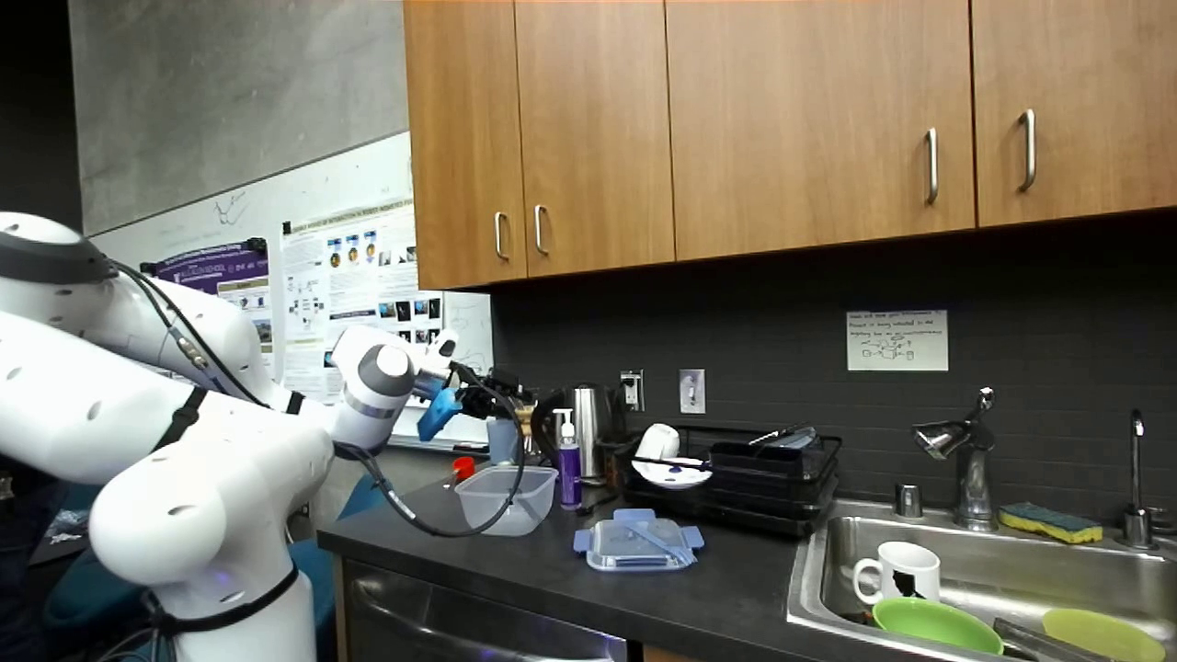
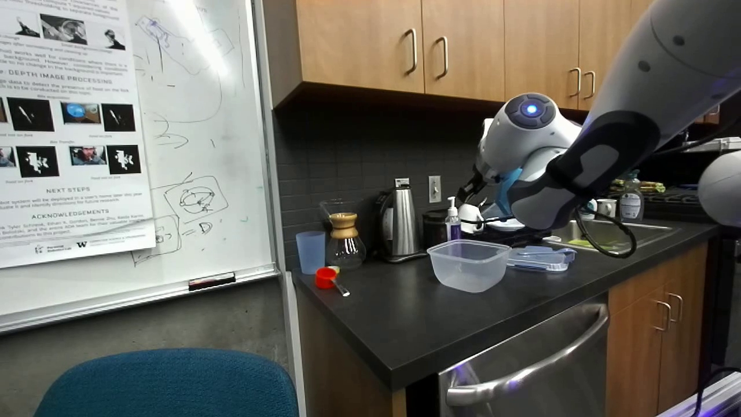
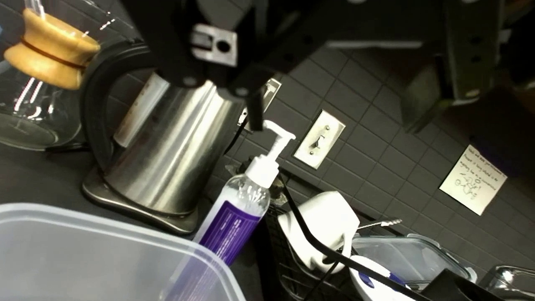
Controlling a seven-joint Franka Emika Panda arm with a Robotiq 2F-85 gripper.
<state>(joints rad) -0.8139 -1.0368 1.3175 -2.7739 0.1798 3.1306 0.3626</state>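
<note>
My gripper point(image 3: 333, 127) is open, with nothing between its fingers, in the air above the counter. It also shows small and dark in both exterior views point(image 1: 517, 397) point(image 2: 465, 193). In the wrist view its left finger point(image 3: 256, 110) overlaps the view of the kettle and the pump top. A soap bottle point(image 3: 232, 225) with a white pump and purple label is nearest below. A steel kettle point(image 3: 175, 154) stands beside it. An open clear plastic container point(image 3: 83, 251) is in front; it also shows in both exterior views point(image 1: 501, 501) point(image 2: 469, 266).
A glass coffee maker point(image 2: 344, 229), blue cup point(image 2: 311, 252) and red measuring cup point(image 2: 325, 278) stand at the counter's end. A lidded container point(image 1: 634, 542) lies before the black dish rack point(image 1: 763, 501) holding a white mug point(image 1: 658, 441). The sink point(image 1: 832, 552) holds dishes. Cabinets point(image 1: 588, 138) hang above.
</note>
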